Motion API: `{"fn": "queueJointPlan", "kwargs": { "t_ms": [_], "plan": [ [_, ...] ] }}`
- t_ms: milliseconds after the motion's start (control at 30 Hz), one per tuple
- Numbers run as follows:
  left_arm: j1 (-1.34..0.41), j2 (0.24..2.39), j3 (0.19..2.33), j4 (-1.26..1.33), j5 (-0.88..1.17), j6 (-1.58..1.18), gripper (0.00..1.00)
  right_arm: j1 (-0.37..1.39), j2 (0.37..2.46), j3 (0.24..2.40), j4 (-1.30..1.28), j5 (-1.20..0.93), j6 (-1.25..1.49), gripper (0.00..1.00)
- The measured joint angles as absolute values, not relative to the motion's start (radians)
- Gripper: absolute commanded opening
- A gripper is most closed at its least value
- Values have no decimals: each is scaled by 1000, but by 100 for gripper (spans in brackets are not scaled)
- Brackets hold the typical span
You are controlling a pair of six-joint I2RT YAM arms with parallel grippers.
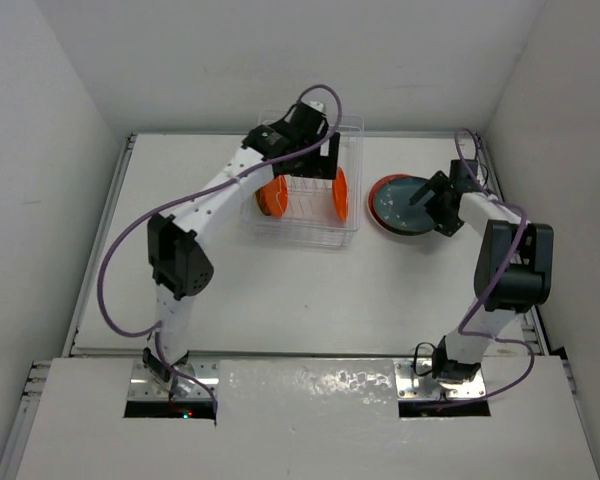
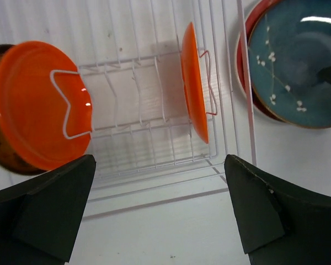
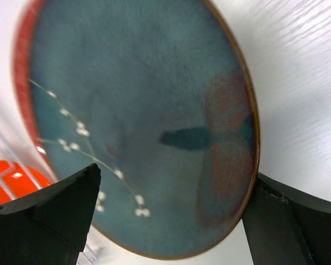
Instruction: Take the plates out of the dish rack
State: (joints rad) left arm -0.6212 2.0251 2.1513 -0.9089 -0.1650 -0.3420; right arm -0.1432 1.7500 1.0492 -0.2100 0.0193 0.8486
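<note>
We found the left gripper (image 2: 160, 179) spread above the dish rack (image 2: 143, 132) (right gripper (image 3: 176, 176) likewise, over the teal plate (image 3: 143, 83)). We judged a skewed descent could topple the orange plates (image 2: 38, 105).

No text, label or number can be read on the plates (image 2: 38, 105) or dish rack (image 1: 300, 218).

Left arm (image 1: 215, 190) and right arm (image 1: 485, 210): white tube links, chunky black joint housings (image 1: 180, 260), black wrist ends. A purple cable (image 1: 107, 280) runs loose along each arm. Bases sit on small silver plates (image 1: 170, 382). Left gripper (image 2: 160, 163) and right gripper (image 3: 175, 176): matte black wedge fingers, one edge lightly chipped.
</note>
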Motion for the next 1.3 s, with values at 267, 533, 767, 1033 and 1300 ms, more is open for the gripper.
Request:
{"fn": "queueJointPlan", "kwargs": {
  "t_ms": [267, 533, 767, 1033, 1300],
  "plan": [
    [-674, 2216, 2229, -970, -216, -349, 100, -129, 1895, 1267, -564, -84, 652, 99],
    [-674, 2256, 2260, -955, -244, -358, 98, -128, 1894, 1340, -773, -93, 556, 99],
    [-674, 2271, 2263, -853, -239, -387, 85, -123, 1604, 1201, -796, -82, 537, 99],
    [-679, 2362, 2263, -714, -246, -395, 39, -115, 1423, 1084, -828, -82, 513, 99],
    [-698, 2403, 2262, -709, -308, -395, 4, -115, 1322, 1161, -899, -72, 479, 99]
  ]
}}
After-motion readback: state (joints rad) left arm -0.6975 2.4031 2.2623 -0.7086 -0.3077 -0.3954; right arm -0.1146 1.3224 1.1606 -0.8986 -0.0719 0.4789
